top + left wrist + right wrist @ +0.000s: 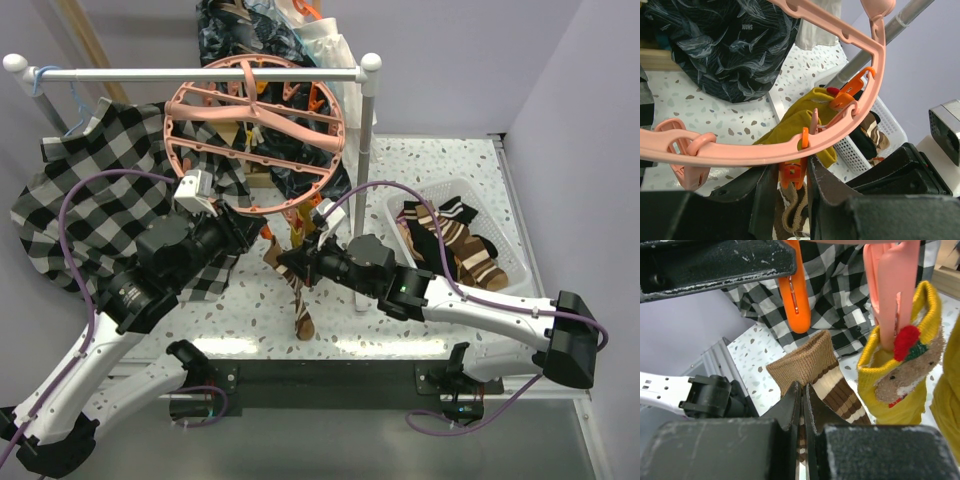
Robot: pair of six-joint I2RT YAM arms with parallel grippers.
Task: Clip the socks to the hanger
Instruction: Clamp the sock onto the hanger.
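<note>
While the left end effector point(791, 165) is pinching an orange clip point(791, 176) on the near rim of the pink hanger point(255, 130), the right end effector point(802, 390) is clamping fully closed on a brown striped sock point(827, 372) beneath that clip. A yellow sock point(895, 390) is hanging from a pink clip point(887, 285). More socks point(460, 245) are lying in the white basket point(430, 190) at the worktop's point(440, 160) right. A black garment point(730, 55) is showing the word "SHARK".

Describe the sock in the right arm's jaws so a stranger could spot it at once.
Find the round pink hanger on the white rail. Under its near rim, the right arm's jaws pinch a ribbed brown sock with cream stripes. The mustard-yellow socks beside it are clipped; this one is not, and its striped lookalikes lie in the basket.
</note>
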